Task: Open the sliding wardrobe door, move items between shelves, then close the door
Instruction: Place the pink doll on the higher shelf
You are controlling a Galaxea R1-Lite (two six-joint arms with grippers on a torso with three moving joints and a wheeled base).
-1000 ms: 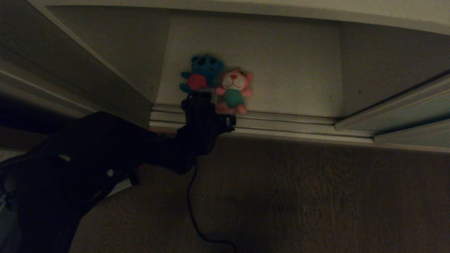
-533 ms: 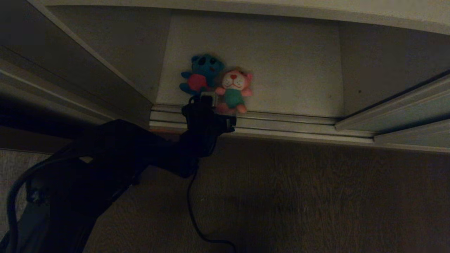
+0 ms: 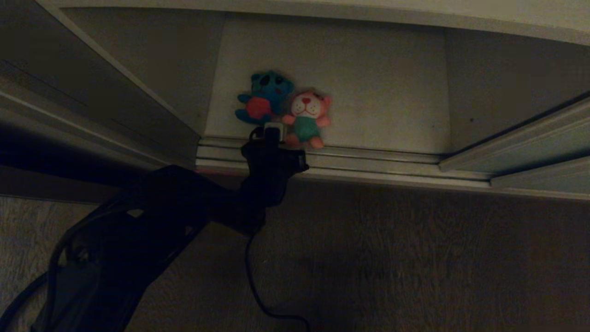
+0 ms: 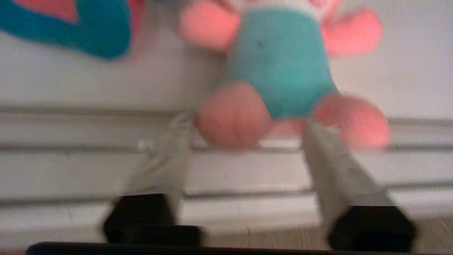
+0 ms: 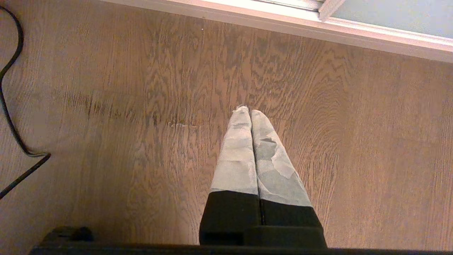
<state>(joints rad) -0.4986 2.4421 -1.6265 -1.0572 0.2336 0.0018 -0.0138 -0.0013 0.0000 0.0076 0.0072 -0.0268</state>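
Two plush toys lie side by side on the off-white bottom shelf (image 3: 382, 92) of the wardrobe: a teal toy (image 3: 265, 97) with a red belly, and a pink toy (image 3: 308, 117) with a white face and teal belly (image 4: 279, 60). My left gripper (image 3: 273, 131) reaches over the floor track to the pink toy's feet. It (image 4: 246, 122) is open, and one pink foot (image 4: 231, 115) sits between its fingertips. The sliding wardrobe door (image 3: 548, 140) stands slid aside at the right. My right gripper (image 5: 247, 111) hangs shut over the wooden floor.
A ribbed metal floor track (image 3: 368, 161) runs along the front of the shelf. The wardrobe's side panel (image 3: 115, 92) rises at the left. A black cable (image 3: 253, 281) trails from the left arm across the wood floor (image 3: 415, 258).
My left arm's elbow has dropped, and the gripper has dipped slightly toward the track at the pink toy's feet. Both toys lie where they were.
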